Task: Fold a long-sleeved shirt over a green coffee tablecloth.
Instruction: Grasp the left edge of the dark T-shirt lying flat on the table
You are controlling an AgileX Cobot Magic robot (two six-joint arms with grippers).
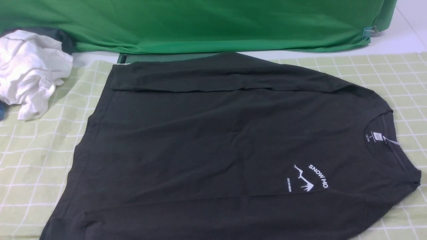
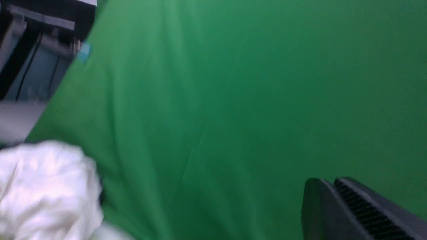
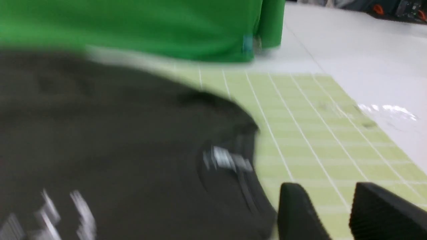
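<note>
The dark charcoal long-sleeved shirt (image 1: pixel 213 143) lies spread on the pale green checked tablecloth (image 1: pixel 33 156), collar to the right, white logo and neck label showing, both sleeves folded across the body. Neither arm appears in the front view. In the right wrist view the shirt (image 3: pixel 116 150) fills the left side. My right gripper (image 3: pixel 328 196) hovers over the tablecloth (image 3: pixel 317 133) beside the collar, jaws apart and empty. My left gripper (image 2: pixel 328 183) points at the green backdrop, its jaws pressed together with nothing between them.
A crumpled white garment (image 1: pixel 30 70) sits at the table's back left and shows blurred in the left wrist view (image 2: pixel 46 190). The vivid green backdrop (image 1: pixel 200 23) hangs behind the table. A white tabletop (image 3: pixel 350 50) lies beyond the tablecloth's right edge.
</note>
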